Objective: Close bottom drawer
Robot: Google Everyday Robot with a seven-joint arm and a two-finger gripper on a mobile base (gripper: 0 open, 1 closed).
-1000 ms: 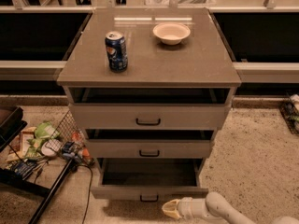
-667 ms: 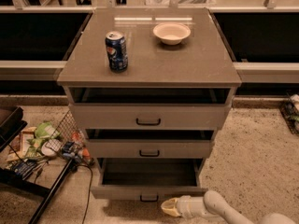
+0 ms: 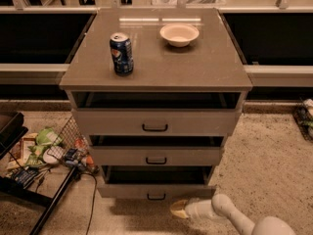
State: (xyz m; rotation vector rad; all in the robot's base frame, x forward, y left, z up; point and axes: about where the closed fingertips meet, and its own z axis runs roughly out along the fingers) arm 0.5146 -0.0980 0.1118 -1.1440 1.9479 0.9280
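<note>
The bottom drawer (image 3: 155, 190) is the lowest of three grey-beige drawers and stands pulled out, its dark tray showing above a low front panel with a small black handle (image 3: 156, 197). The middle drawer (image 3: 156, 155) and top drawer (image 3: 156, 122) are also partly open. My gripper (image 3: 178, 209) is at the end of the white arm, low near the floor, just below and right of the bottom drawer's front panel, pointing left.
A blue soda can (image 3: 122, 53) and a white bowl (image 3: 179, 34) stand on the cabinet top (image 3: 195, 67). A black rack with snack packets (image 3: 44, 151) and cables sits on the floor to the left. Speckled floor (image 3: 274, 151) extends to the right.
The bottom drawer's front panel sits a little further in than before. The gripper has stayed close below it, on its right side.
</note>
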